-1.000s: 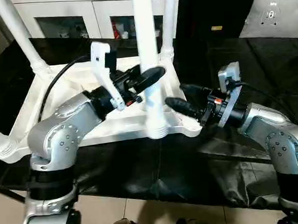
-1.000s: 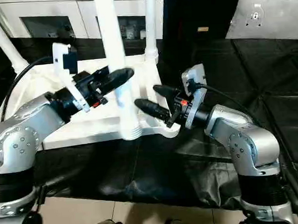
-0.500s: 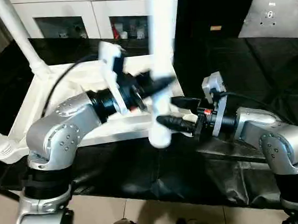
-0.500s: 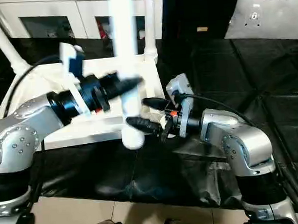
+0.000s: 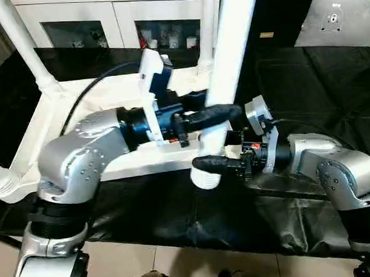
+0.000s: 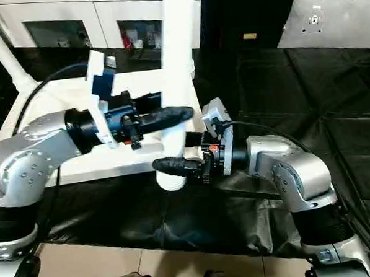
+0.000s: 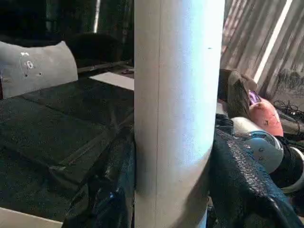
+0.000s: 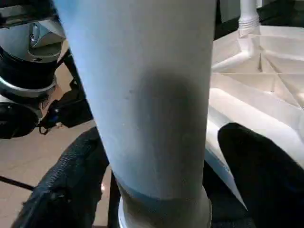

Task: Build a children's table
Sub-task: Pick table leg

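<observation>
As the left gripper (image 5: 221, 112) stands: clenched across the loose leg (image 5: 230, 55), one finger in front, one behind.
Right gripper (image 5: 210, 151): released, its fingers either side of the leg's thick end, one plainly apart from it.
Leg position: tilted, thick end lifted just off the tabletop's near right corner.
Tabletop (image 5: 47, 121): upside down on the worktop (image 5: 239, 216), toward its far left; other legs (image 5: 21, 41) stand in its corners.
Leg handling, judged: light, stiff, hollow plastic; smooth and likely slippery.
Hold point, judged: low, near the thick end, to steer it into the socket.
Shapes: round tapered leg with a collared end; ribbed underside.
Worktop cover: black wrinkled cloth.
</observation>
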Controlling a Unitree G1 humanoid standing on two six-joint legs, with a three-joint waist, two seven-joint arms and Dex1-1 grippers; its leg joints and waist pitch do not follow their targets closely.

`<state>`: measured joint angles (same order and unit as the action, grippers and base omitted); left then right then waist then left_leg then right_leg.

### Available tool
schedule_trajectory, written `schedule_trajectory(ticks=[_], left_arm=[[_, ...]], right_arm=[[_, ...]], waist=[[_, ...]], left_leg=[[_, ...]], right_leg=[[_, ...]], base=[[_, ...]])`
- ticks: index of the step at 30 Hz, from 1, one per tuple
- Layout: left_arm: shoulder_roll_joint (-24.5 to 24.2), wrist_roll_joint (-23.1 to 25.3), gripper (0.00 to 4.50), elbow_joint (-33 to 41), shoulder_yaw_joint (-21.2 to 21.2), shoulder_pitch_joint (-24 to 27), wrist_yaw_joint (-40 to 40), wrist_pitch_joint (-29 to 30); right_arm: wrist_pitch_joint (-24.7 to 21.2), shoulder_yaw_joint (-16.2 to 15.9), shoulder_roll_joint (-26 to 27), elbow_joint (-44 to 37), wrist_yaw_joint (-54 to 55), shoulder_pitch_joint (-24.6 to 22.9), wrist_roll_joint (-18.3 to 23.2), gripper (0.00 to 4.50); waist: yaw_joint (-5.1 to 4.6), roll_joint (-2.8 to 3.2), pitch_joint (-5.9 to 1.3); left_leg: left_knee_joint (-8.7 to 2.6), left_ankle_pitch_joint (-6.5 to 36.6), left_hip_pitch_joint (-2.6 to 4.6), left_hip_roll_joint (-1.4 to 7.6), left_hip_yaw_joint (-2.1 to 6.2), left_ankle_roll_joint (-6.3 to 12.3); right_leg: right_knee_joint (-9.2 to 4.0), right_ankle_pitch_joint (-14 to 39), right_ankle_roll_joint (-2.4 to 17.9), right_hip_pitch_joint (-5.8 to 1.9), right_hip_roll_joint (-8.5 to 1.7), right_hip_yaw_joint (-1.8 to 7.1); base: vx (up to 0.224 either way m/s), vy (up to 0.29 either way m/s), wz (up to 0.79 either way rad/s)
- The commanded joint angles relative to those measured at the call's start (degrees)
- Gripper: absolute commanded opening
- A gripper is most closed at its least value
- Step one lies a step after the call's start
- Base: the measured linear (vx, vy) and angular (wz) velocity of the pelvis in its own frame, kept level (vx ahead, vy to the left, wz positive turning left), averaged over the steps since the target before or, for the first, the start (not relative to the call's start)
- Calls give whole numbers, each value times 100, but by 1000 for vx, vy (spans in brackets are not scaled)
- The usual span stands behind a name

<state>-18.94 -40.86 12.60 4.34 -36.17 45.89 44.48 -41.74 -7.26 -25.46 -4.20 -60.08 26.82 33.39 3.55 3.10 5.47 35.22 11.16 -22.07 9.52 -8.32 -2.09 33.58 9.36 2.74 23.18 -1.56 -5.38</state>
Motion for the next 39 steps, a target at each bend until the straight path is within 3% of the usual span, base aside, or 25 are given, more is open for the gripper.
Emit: schedule_trajectory(ticks=[1, 2, 10, 11, 16, 21, 24, 33, 36, 39], left_arm=[[-27, 23, 181, -13, 13, -127, 81, -75], [-26, 26, 181, -19, 16, -132, 95, -78], [-15, 66, 181, -101, 31, -161, 139, -157], [-1, 74, 181, -120, 23, -176, 135, -168], [18, 79, 181, -124, 17, -179, 129, -183], [35, -61, 181, -10, -25, -153, 58, -14], [102, -296, 251, 19, -184, -116, 1, 129], [230, -620, 330, 95, -465, 254, -74, 135], [645, -1025, 358, 22, -899, 326, -333, -64], [1142, -1858, 380, -57, -1547, 300, -807, -253]], right_arm=[[62, -4, 8, -25, -89, 47, 82, 357], [48, 9, 14, -21, -107, 43, 107, 333], [-30, -11, -21, -50, -225, 9, 175, 278], [-39, -20, -28, -52, -228, 3, 178, 251], [-40, -46, -48, -47, -260, -12, 178, 209], [-35, -30, -36, -18, -276, -9, 159, 199], [-25, -25, -22, -18, -257, -28, 162, 197], [-21, 28, 20, -100, -166, -190, 180, 193], [26, 84, 71, -136, -58, -262, 184, 193], [114, 183, 232, -200, 189, -329, 187, 193]], waist=[[17, -103, -473], [16, -106, -474], [13, -96, -475], [14, -96, -478], [17, -98, -480], [25, -85, -483], [26, -84, -480], [22, -84, -472], [23, -95, -466], [30, -105, -475]], left_leg=[[-308, -5, 36, 301, 69, 661], [-308, 3, 38, 306, 71, 654], [-309, 28, 46, 312, 73, 647], [-308, 21, 41, 309, 74, 645], [-307, 7, 40, 311, 74, 646], [-302, 21, 41, 310, 73, 643], [-303, 39, 42, 311, 75, 633], [-309, 107, 44, 312, 72, 625], [-301, 169, 25, 305, 62, 571], [-296, 196, 31, 290, 61, 560]], right_leg=[[-387, 1587, 639, -395, -615, 342], [-387, 1583, 636, -395, -615, 343], [-388, 1546, 668, -392, -610, 341], [-383, 1529, 676, -398, -610, 342], [-379, 1516, 684, -398, -613, 341], [-380, 1529, 700, -398, -615, 340], [-380, 1505, 731, -398, -614, 337], [-401, 1615, 697, -393, -612, 336], [-431, 1724, 717, -408, -619, 327], [-441, 1818, 683, -406, -615, 323]], base=[[0, 0, 0], [0, 0, 0], [0, 0, 0], [0, 0, 0], [0, 0, 0], [0, 0, 0], [0, 0, 0], [0, 0, 0], [0, 0, 0], [0, 0, 0]])
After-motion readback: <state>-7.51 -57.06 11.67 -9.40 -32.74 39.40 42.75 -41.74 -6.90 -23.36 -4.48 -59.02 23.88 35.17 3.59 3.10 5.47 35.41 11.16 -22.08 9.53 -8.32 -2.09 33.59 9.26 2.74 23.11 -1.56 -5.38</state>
